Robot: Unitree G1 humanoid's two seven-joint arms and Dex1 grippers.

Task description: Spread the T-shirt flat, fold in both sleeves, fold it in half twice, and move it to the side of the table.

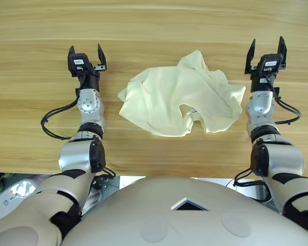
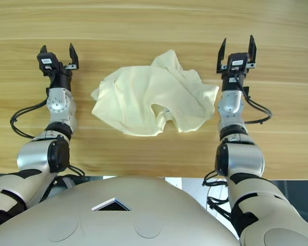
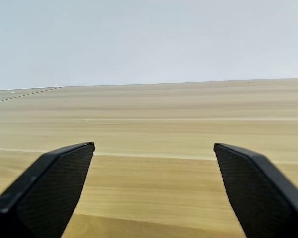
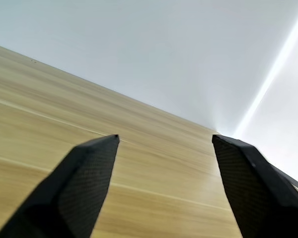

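The jaws of the left gripper and the right gripper stand spread wide and empty, one on each side of the T-shirt. The shirt lies crumpled (neck opening toward the robot) mid-desk, untouched. By my reading nothing is done yet: spreading, sleeve folds, both halvings and the move aside remain.

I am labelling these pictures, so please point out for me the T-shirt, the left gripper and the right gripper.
T-shirt (image 1: pixel 177 95), left eye view, middle of the crumpled cloth.
left gripper (image 1: pixel 85 49), left eye view, midway between its open fingertips.
right gripper (image 1: pixel 267 42), left eye view, midway between its open fingertips.
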